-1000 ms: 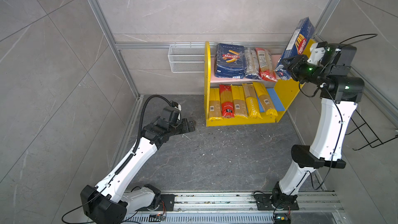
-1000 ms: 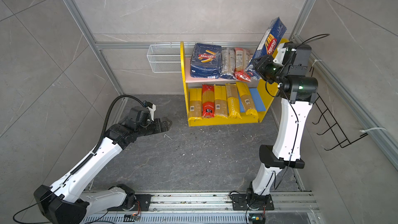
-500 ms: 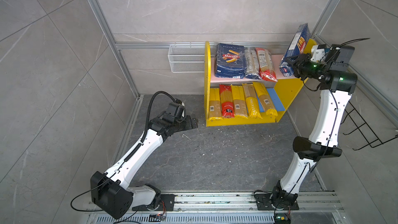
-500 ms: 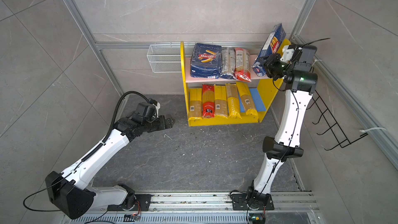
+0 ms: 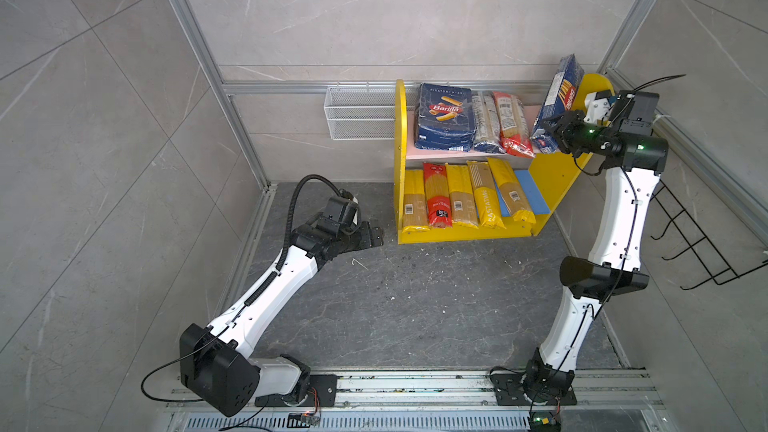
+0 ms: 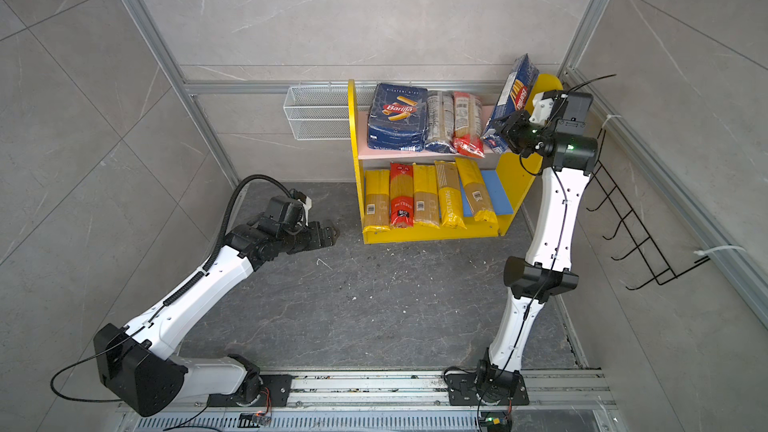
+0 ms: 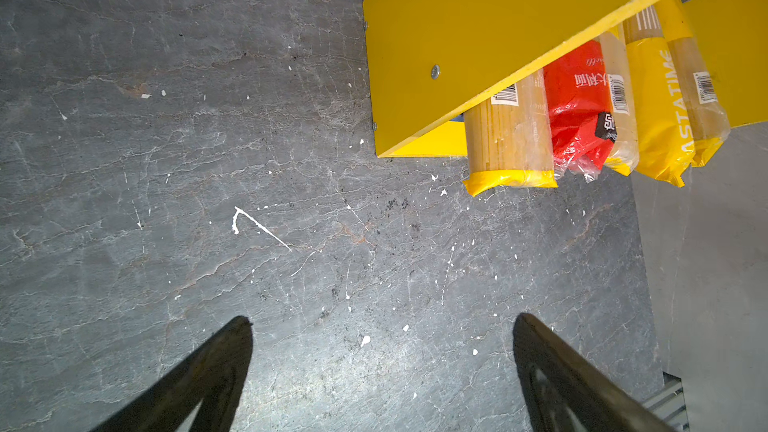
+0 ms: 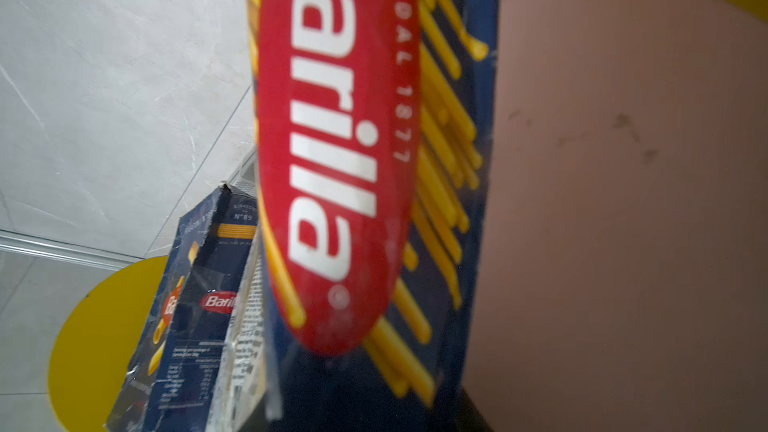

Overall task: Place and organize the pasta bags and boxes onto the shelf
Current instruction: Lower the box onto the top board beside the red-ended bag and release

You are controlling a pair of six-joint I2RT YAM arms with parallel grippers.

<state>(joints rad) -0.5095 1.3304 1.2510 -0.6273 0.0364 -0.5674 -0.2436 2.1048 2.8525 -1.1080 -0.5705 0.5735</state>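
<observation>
The shelf point(image 5: 400, 160) point(image 6: 354, 151) stands at the back wall. On its pink upper board point(image 8: 623, 201) lie the wide rigatoni pasta box point(image 5: 444, 116) point(image 6: 399, 116) point(image 8: 195, 305), a dark bag point(image 5: 486, 122) and a red-and-clear bag point(image 5: 511, 122). Yellow bags point(image 5: 415, 201) point(image 7: 507, 139) and a red bag point(image 5: 436, 195) fill the blue lower board. My right gripper point(image 5: 555, 128) point(image 6: 508, 128) is shut on the narrow spaghetti box point(image 5: 559, 101) point(image 8: 353, 160), tilted steeply over the pink board's right end. My left gripper point(image 5: 372, 234) point(image 6: 330, 234) point(image 7: 382, 320) is open and empty, low over the floor left of the shelf.
A white wire mesh basket point(image 5: 359, 112) hangs on the back wall left of the shelf. A black wire hook rack point(image 5: 698, 243) juts from the right wall beside my right arm. Dark stone floor point(image 5: 415, 305) lies in front of the shelf, and the arms' rail point(image 5: 415, 384) runs along the front.
The spaghetti box's upper end has come down and left a little in my right gripper. My left gripper has crept slightly right towards the shelf, still open.
</observation>
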